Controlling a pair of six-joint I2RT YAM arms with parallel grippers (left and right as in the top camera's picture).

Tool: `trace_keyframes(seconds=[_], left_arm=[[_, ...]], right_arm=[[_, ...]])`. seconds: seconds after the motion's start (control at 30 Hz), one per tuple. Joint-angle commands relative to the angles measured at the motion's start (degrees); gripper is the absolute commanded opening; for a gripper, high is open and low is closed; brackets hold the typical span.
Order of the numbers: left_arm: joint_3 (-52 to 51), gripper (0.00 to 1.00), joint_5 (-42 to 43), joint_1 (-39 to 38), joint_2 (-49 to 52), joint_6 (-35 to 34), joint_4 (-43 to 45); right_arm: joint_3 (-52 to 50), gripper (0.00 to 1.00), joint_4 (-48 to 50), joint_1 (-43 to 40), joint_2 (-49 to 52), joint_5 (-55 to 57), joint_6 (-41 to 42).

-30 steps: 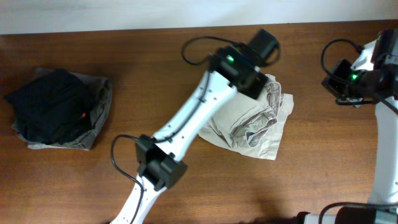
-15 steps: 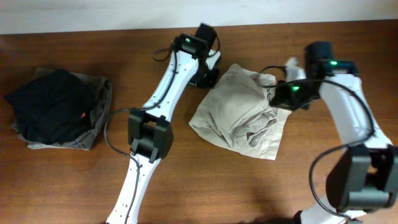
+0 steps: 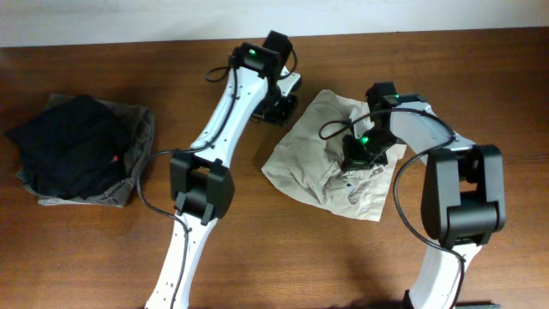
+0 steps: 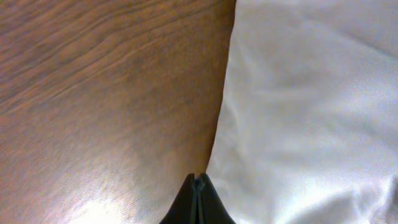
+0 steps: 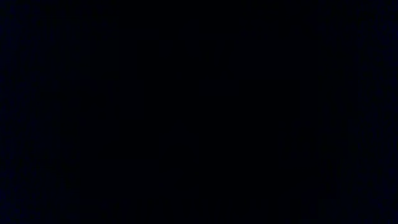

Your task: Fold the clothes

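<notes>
Right claw [image 3: 361, 154] has dropped from the cloth's top-right corner onto the middle of the one beige garment [image 3: 300, 163], which lies crumpled mid-bench [image 3: 86, 257]. My right wrist feed's gone black, so I can't tell its grip. Left claw [image 4: 198, 188] has come down, tips pinched together at the garment's left edge. One stack [image 3: 77, 150] sits far left, a black piece on a grey one.

A robotics lab bench, by the look of it: a bare brown wood-grain table [image 3: 86, 249] carries two white-and-black robot arms [image 3: 225, 129] trailing loose black cables [image 3: 140, 182]. A plain pale wall [image 3: 129, 21] runs behind the table. On the table lie only a pale garment [image 3: 313, 146] and a dark pile of clothes [image 3: 73, 146].
</notes>
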Motion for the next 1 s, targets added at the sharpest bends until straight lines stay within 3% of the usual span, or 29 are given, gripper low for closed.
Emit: trace_keyframes(seconds=[0.0,0.27,0.5,0.7,0.87,0.97], left_arm=[[0.6,0.01,3.3,-0.2,-3.9,1.1,-1.4],[0.6,0.01,13.8,-0.1,-3.9,1.2,-1.0],[0.4,0.01,13.7,-1.6,-2.7,4.6,1.5],[0.3,0.01,13.7,-4.7,5.4,5.7,2.1],[0.3,0.01,13.5,-5.5,11.4,5.2,1.2],[0.3,0.01,7.7,-4.5,12.8,0.7,-0.9]], right_arm=[[-1.7,0.04,-2.1,0.3,2.2,9.8,3.7],[-1.7,0.04,-2.3,0.2,2.1,9.8,3.7],[-1.7,0.04,-3.1,0.2,2.1,9.7,5.2],[-1.7,0.04,-5.0,0.0,2.1,9.8,5.2],[-1.7,0.04,-8.2,-0.9,2.0,13.2,7.3],[-1.7,0.04,-10.7,-2.1,1.5,16.5,7.8]])
